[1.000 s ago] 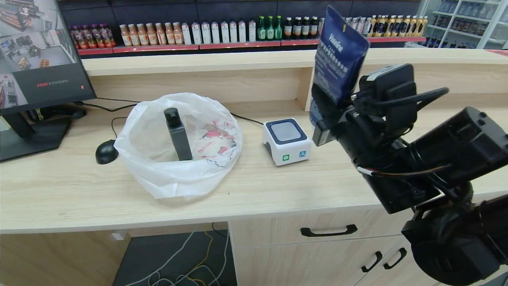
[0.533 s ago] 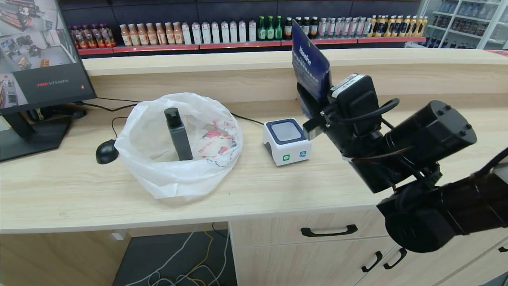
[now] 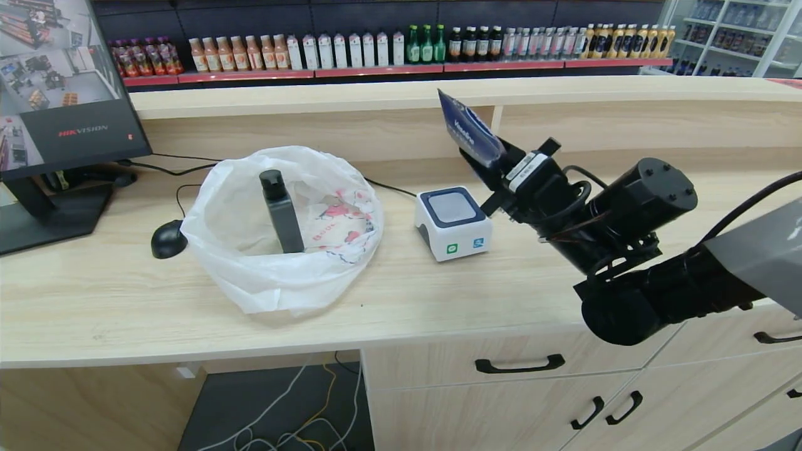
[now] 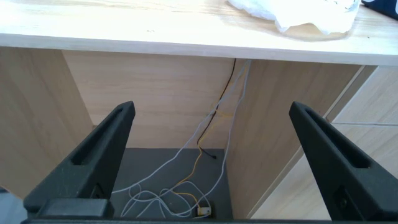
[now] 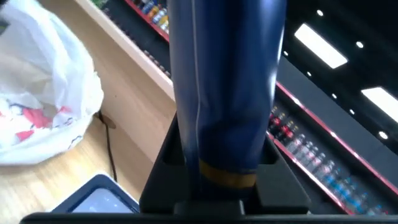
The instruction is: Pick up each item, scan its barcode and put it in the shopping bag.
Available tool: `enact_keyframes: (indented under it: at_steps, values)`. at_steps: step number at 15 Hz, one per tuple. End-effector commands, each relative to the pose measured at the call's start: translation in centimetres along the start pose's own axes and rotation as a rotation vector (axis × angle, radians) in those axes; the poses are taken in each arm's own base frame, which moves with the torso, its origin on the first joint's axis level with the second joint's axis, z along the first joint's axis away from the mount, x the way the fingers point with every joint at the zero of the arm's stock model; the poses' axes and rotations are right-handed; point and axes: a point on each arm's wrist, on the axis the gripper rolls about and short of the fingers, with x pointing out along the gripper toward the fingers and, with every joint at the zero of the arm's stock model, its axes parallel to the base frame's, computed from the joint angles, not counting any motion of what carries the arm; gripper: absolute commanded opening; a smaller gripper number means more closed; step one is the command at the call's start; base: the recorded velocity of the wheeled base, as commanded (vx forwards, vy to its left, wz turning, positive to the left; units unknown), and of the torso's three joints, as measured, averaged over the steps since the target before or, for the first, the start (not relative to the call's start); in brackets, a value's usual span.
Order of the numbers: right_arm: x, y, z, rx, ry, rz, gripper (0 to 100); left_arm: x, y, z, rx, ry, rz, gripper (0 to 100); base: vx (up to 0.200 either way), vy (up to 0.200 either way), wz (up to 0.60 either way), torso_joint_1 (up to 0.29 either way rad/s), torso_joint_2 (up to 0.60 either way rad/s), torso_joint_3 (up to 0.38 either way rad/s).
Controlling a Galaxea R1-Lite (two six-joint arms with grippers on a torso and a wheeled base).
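Observation:
My right gripper (image 3: 492, 164) is shut on a dark blue pouch (image 3: 468, 133), held tilted in the air just above and to the right of the white barcode scanner (image 3: 452, 222). In the right wrist view the blue pouch (image 5: 225, 81) stands between the black fingers, with the scanner's edge (image 5: 93, 200) below. The white shopping bag (image 3: 282, 225) lies open on the counter left of the scanner, with a grey bottle (image 3: 281, 212) upright inside. My left gripper (image 4: 211, 155) is open, hanging below the counter edge in front of the cabinet.
A black mouse (image 3: 167, 240) lies left of the bag and a monitor (image 3: 59, 113) stands at the far left. A raised wooden ledge (image 3: 401, 94) runs behind the counter, with shelves of bottles beyond. Drawers (image 3: 520, 363) are below the counter. Cables (image 4: 186, 180) lie on the floor.
My right arm has swung left and down with the blue pouch, tilting it over and bringing it close above the scanner. The bag and bottle have not moved.

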Motion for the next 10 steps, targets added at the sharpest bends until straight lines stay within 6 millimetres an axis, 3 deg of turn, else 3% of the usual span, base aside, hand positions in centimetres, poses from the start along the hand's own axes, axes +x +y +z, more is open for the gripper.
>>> enact_keyframes:
  at_steps: [1,10]
  values:
    - [-0.4,0.2,-1.9,-0.008,0.002,0.036,0,0.0,0.0,0.0,0.000,0.000,0.001,100,0.000,0.000,0.00,0.000,0.00,0.000]
    - [-0.3,2.0,-3.5,-0.014,-0.019,0.102,0,0.0,0.0,0.0,0.000,0.000,0.001,100,0.000,0.000,0.00,0.000,0.00,0.000]
